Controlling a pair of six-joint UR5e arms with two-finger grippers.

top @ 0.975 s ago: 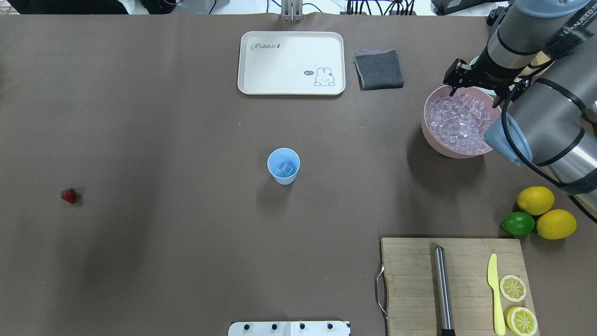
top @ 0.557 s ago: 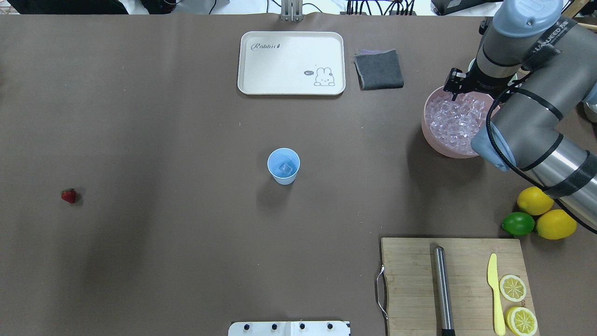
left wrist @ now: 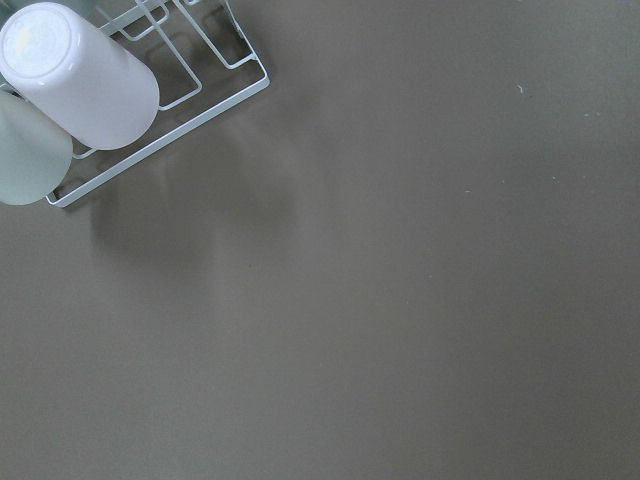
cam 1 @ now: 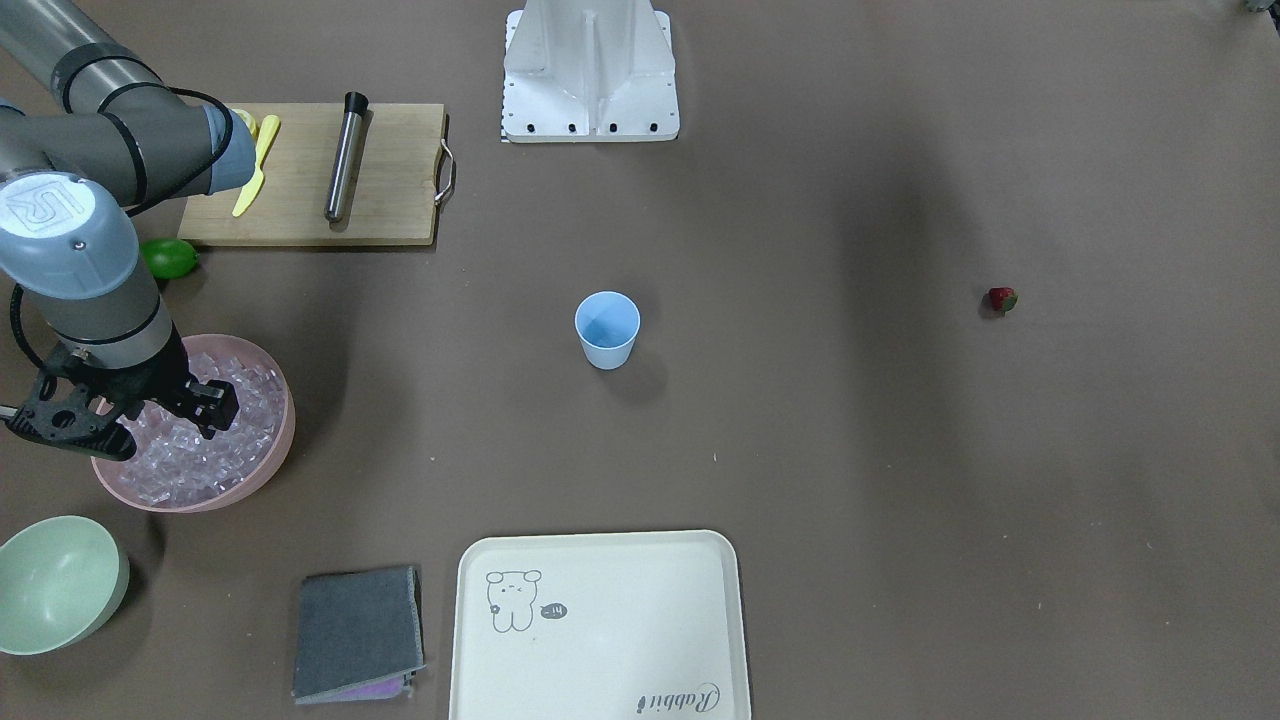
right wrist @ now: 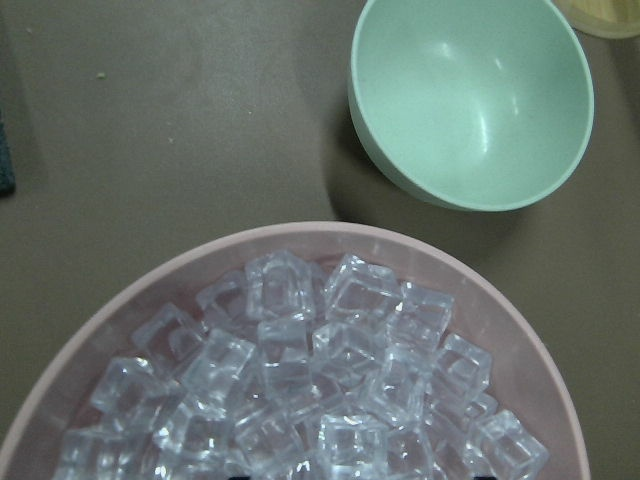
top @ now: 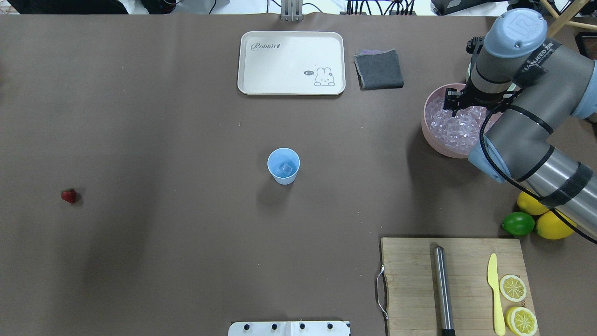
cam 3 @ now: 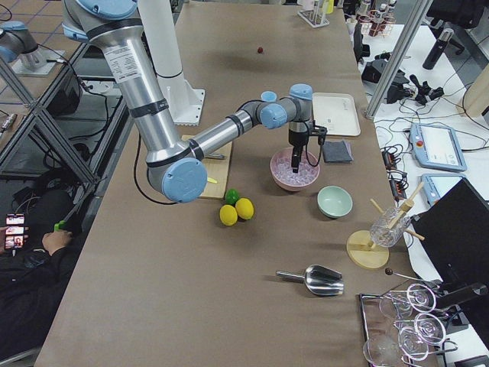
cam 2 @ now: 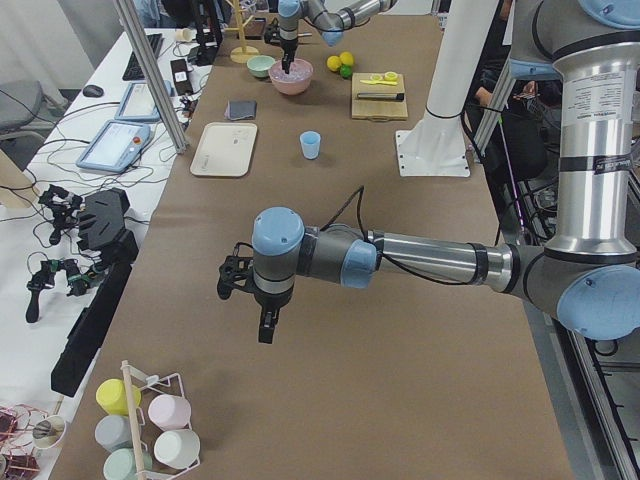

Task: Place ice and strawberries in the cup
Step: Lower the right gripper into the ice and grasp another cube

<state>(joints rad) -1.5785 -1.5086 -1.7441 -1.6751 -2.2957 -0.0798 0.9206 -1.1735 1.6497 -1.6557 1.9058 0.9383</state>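
Observation:
The light blue cup (top: 283, 165) stands upright mid-table with one cube of ice (top: 286, 168) inside; it also shows in the front view (cam 1: 607, 330). More ice (right wrist: 320, 390) fills the pink bowl (top: 426, 126) at the right. My right gripper (top: 471, 111) hangs open low over that ice, its fingers (cam 1: 215, 405) spread wide across the bowl with nothing held. The strawberry (top: 69, 195) lies alone far left on the table. My left gripper (cam 2: 255, 300) shows only in the exterior left view, above bare table; it is empty, but I cannot tell whether it is open or closed.
A pale green bowl (right wrist: 470, 100) sits just beyond the pink bowl. A white tray (top: 291, 63) and grey cloth (top: 378, 69) lie at the back. The cutting board (top: 410, 284) carries a steel rod, yellow knife and lemon halves. A lime (top: 517, 224) and lemons lie beside it.
My right arm has swung in and the open gripper has dropped lower over the ice in the pink bowl. Cup and strawberry have not moved.

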